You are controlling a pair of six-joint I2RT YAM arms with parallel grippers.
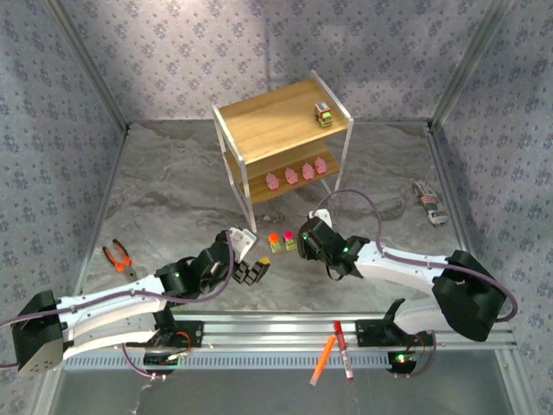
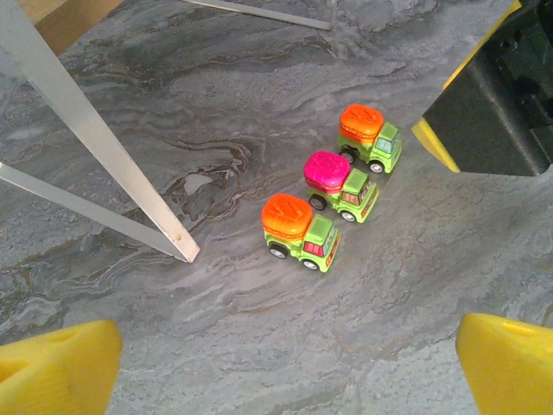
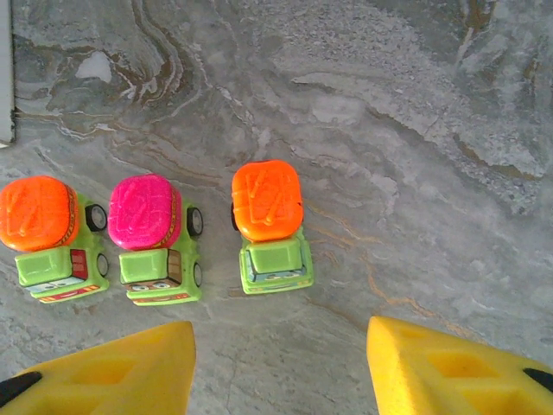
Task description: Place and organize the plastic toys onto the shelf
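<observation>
Yellow-green trucks (image 3: 155, 238), three abreast on the surface (image 3: 389, 130), seen from both wrists; overhead adds a fourth truck (image 1: 324, 115) at the shelf (image 1: 268, 130) top's right edge. Jaws apart on left end effector (image 2: 285, 372) and right end effector (image 3: 281, 363).

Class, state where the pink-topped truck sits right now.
In the left wrist view, the pink-topped truck stands on the table between two orange-topped trucks, right of the shelf leg.

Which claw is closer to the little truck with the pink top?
Right. The right claw hangs just beside the pink-topped truck, lined up on the orange-topped truck next to it. The left claw sits farther left, past the other orange-topped truck.
</observation>
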